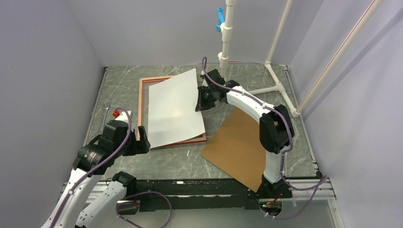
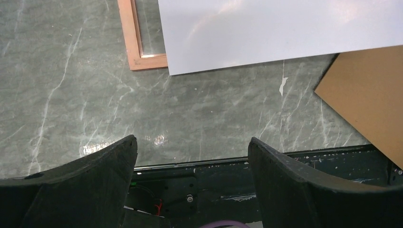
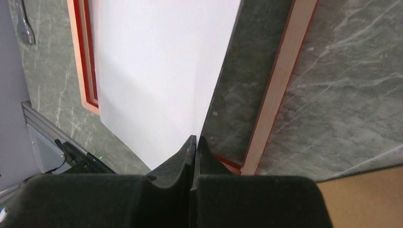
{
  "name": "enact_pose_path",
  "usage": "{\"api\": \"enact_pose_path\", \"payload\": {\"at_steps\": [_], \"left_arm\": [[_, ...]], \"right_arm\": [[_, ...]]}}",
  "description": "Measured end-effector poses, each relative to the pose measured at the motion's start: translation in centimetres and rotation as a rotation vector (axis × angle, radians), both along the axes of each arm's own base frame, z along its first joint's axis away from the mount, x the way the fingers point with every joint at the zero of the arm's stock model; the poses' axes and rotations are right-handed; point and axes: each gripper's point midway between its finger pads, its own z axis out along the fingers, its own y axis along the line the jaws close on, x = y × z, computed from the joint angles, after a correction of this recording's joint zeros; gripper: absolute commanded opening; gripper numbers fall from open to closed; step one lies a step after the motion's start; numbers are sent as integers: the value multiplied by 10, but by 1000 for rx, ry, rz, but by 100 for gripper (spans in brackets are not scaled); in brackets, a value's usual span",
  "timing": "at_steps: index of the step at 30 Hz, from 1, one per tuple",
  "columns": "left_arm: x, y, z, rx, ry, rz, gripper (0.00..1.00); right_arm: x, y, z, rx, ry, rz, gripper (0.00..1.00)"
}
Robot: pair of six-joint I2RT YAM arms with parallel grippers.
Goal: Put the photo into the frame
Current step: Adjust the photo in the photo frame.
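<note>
Skew of photo against frame, seen from the top view, read left to right. At far left a metal wrench lies on the grey veined table. The left gripper hangs at the frame's lower left corner, fingers spread wide and holding nothing. The frame lies flat in the upper middle, orange-brown face up: thin wooden rails with a red inner lip around a clear pane. The photo rests across it, plain white back up, a thin glossy sheet. Its long axis runs nearly along the frame's, turned slightly, so its upper right corner overshoots the top rail while the left rail shows bare. The right gripper is clenched on the photo's right edge; its wrist view shows the sheet running into the closed foam pads. The right arm therefore governs the coming move, which likely calls for squaring the sheet inside the rails. At lower right lies a matte brown board, clear of the frame.
</note>
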Motion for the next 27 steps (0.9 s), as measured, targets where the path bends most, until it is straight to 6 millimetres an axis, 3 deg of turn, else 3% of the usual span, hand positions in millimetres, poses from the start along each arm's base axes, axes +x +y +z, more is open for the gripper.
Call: {"api": "enact_pose_path", "payload": {"at_steps": [12, 20, 27], "left_arm": [[-9, -3, -16, -21, 34, -18, 88], [-9, -4, -15, -26, 31, -17, 88], [-9, -4, -10, -30, 20, -17, 88]], "right_arm": [[18, 5, -13, -29, -14, -40, 0], [30, 11, -13, -4, -35, -82, 0], [38, 16, -32, -9, -11, -100, 0]]}}
